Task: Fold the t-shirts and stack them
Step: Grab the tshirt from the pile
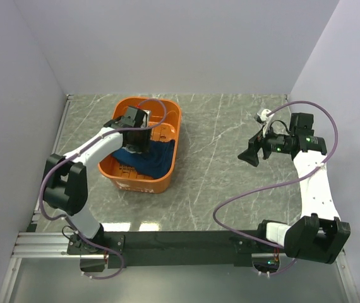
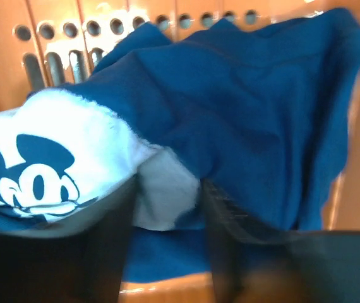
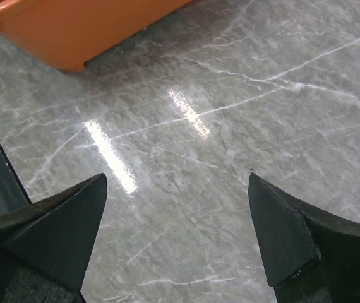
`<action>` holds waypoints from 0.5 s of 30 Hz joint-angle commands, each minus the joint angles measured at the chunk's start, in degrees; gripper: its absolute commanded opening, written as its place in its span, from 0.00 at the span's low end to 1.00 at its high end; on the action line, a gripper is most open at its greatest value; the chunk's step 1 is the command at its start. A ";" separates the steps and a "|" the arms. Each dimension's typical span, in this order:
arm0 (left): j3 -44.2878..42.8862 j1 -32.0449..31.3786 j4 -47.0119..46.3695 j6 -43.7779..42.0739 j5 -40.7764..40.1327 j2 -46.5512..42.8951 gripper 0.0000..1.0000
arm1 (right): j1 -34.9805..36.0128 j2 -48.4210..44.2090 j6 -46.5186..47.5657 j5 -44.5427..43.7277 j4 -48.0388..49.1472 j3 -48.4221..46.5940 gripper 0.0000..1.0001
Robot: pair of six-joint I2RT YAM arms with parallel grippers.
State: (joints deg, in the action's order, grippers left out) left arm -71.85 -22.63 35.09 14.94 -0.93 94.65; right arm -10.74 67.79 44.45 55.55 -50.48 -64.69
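**A:** Where is the t-shirt to be found?

**B:** The t-shirt [image 2: 249, 113] is seen crumpled inside the orange basket [image 1: 136, 183], which is set on the left part of the marbled table [image 1: 218, 164]. The navy cloth is heaped toward the basket's near right side. Its white mouse print [image 2: 41, 164] is turned up and bunched at the left of the left wrist view, with the slotted basket wall behind it.

**A:** How is the left gripper placed?

**B:** The left gripper [image 2: 167, 186] is lowered into the basket, onto the shirt. Its two dark fingers [image 2: 104, 240] are set on either side of a raised fold of the white printed cloth, and the gap between them is filled by that fold. The jaws are seen partway closed. Whether the fold is actually pinched, or only straddled, cannot be told from the blurred view.

**A:** And the right one?

**B:** The right gripper [image 1: 249, 154] is held above the right side of the table, well apart from the basket and pointed toward it. Its jaws are spread wide and nothing is held between them. Only grey veined tabletop is seen in the gap, with two bright streaks of reflected light on it. A corner of the basket is caught at the upper left of the right wrist view.
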 commanded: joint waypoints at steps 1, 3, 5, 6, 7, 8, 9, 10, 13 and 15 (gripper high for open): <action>-2.15 -0.57 0.07 2.28 -5.83 0.10 0.42 | 0.28 -0.90 0.46 0.70 -0.05 -0.09 0.98; -2.85 -0.66 -0.64 2.46 -7.24 -1.91 0.08 | 0.28 -0.90 0.99 0.70 -0.76 -0.53 0.98; -3.64 -0.66 -1.69 2.12 -6.90 -4.02 0.01 | 0.28 -1.08 1.26 0.88 -1.73 -1.40 0.98; -4.69 -0.66 -2.30 2.02 -6.28 -6.56 0.01 | 0.28 -1.08 1.26 1.05 -2.08 -1.67 0.98; -5.31 -0.75 -2.83 1.94 -3.93 -8.06 0.01 | 0.20 -0.99 1.26 1.57 -2.78 -2.72 0.98; -6.97 -0.75 -4.49 2.02 -2.43 -9.65 0.00 | 0.28 -1.08 1.26 1.75 -3.22 -3.42 0.97; -7.77 -0.66 -5.64 2.11 -0.84 -12.79 0.00 | 0.28 -1.08 1.26 2.02 -3.66 -4.13 0.97; -8.56 -0.75 -7.04 2.29 2.74 -14.39 0.00 | 0.28 -0.99 1.17 2.28 -4.45 -5.52 0.97; -13.03 -0.75 -12.23 4.21 9.96 -18.97 0.00 | 0.28 -0.73 0.21 2.37 -5.24 -8.60 0.97; -17.41 -0.75 -16.26 7.02 17.51 -20.11 0.00 | 0.28 -0.55 -0.41 1.50 -5.24 -10.28 0.96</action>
State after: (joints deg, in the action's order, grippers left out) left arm -81.73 -23.07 30.11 18.33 4.84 79.33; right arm -10.74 67.75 44.75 56.01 -54.89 -70.57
